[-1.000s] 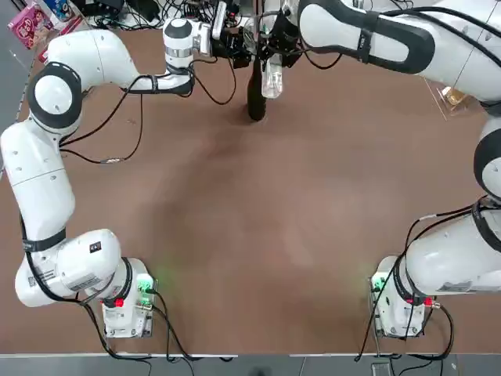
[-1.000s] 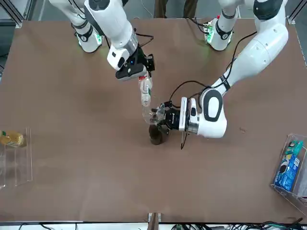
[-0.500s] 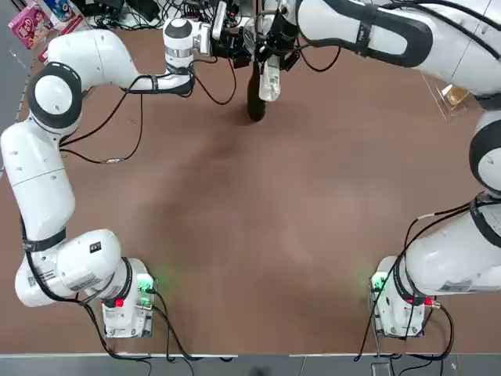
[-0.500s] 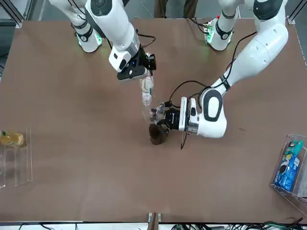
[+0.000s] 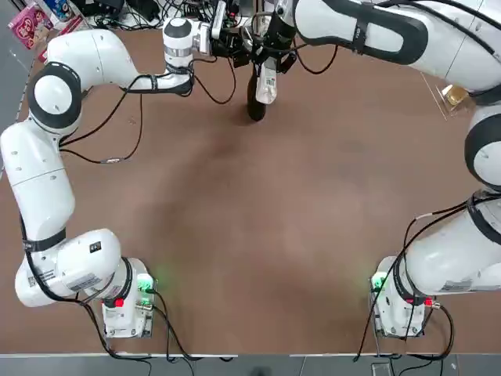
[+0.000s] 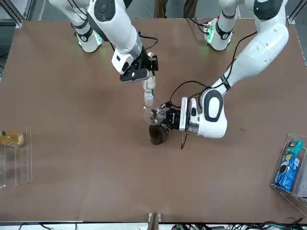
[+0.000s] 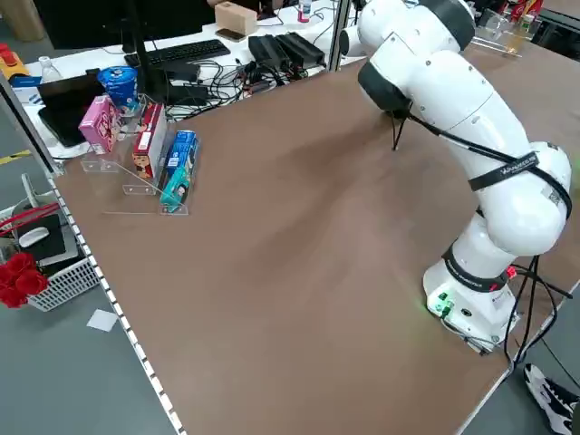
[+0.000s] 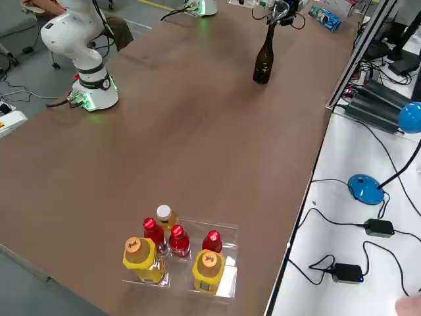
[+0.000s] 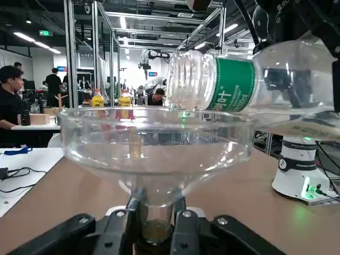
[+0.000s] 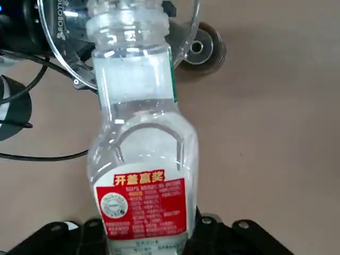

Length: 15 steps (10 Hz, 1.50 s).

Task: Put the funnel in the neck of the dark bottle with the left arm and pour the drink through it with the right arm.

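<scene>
Because the drink (image 10: 143, 127) is a thin, clear plastic bottle, expect your squeeze to dent its wall and push liquid out; judge it light, slippery if wetted, and shifting in balance as it empties. Your right end effector (image 10: 151, 220) is pinching it around the body, well behind the bare, threaded mouth. That is a sound place to hold: keep the pressure modest and leave the neck free. The drink lies nearly level, its mouth over the rim of the funnel (image 9: 106, 149). The next move likely calls for a slow tip, mouth down, and a thin stream.

From your side of the table (image 5: 235, 235), the work is at 12 o'clock, with the left arm (image 5: 109, 59) reaching in from 9 and the right arm (image 5: 391, 31) from 3. The funnel sits mouth up at the top of the dark bottle (image 8: 264, 62), which stands upright. Your left end effector (image 9: 156, 204) is pinching the funnel's stem. Treat the funnel as light, stiff and easily knocked, best steadied low at the stem. The dark bottle looks like glass: firm, smooth, breakable and tall enough to topple if pushed near its top. Avoid leaning the drink on the funnel's rim.
</scene>
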Tool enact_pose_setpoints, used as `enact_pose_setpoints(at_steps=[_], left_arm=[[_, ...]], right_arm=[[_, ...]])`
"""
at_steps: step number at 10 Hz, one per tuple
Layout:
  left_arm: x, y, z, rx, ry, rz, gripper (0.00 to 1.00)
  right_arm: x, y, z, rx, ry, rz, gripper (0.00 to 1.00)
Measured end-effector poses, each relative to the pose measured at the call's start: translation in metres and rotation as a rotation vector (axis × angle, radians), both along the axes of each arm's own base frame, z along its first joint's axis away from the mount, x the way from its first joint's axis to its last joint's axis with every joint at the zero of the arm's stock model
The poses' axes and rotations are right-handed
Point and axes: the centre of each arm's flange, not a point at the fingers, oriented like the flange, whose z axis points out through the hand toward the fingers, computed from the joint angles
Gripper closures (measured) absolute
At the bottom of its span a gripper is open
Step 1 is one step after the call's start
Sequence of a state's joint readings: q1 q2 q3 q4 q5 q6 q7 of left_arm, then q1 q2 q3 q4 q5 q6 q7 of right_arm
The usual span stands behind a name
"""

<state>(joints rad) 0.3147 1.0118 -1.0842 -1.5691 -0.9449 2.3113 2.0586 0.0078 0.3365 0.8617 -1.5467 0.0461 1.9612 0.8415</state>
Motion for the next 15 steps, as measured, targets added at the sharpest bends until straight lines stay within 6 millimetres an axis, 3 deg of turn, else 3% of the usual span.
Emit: enact_pose_setpoints(at_steps=[8,15], left_arm=[[0.000,0.000,0.000,0.000,0.001,0.000,0.72],[0.000,0.000,0.000,0.000,0.001,0.000,0.72]], right_arm=[[-0.010,0.007,0.015,-0.013,0.038,0.003,0.56],[-0.003,0.011,0.019,-0.003,0.105,-0.026,0.56]])
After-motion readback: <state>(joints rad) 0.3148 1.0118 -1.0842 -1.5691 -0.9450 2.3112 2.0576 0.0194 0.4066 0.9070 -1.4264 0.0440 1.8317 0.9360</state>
